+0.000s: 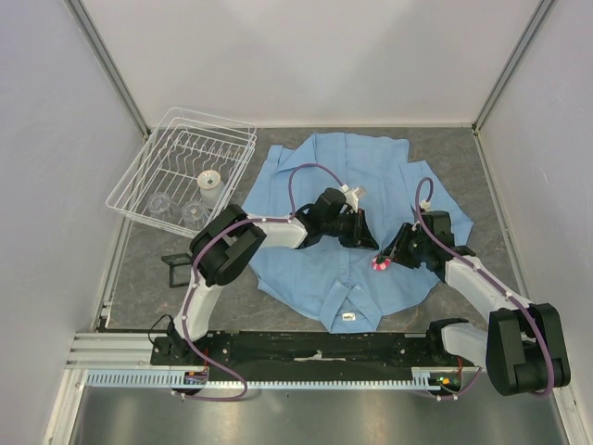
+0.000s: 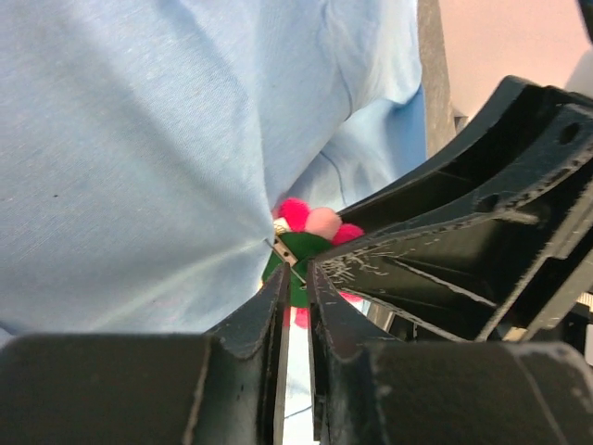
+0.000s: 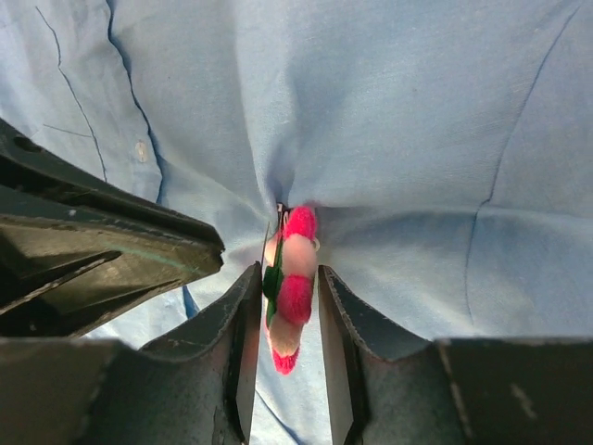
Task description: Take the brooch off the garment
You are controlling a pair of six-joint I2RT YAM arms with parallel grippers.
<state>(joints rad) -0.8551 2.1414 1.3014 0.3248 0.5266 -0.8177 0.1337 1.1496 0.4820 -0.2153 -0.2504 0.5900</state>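
The garment [image 1: 357, 218], a light blue shirt, lies spread flat with its collar and white label toward me. The brooch [image 1: 380, 264] is pink-red and pale pom-petalled with a green back. It stands edge-on [image 3: 295, 292], and the cloth puckers toward its top. My right gripper [image 3: 287, 278] is partly open around the brooch, one finger on each side. My left gripper [image 2: 296, 271] is shut to a thin slit with nothing seen inside it. Its tips sit just beside the brooch's [image 2: 310, 224] green back and metal pin. The left fingers [image 3: 139, 246] lie apart from the brooch.
A white wire dish rack [image 1: 157, 171] at the back left holds a cup and glasses. A small black bracket [image 1: 176, 269] lies by the left arm. Grey walls enclose the table on three sides. The two grippers nearly touch over the shirt's lower right front.
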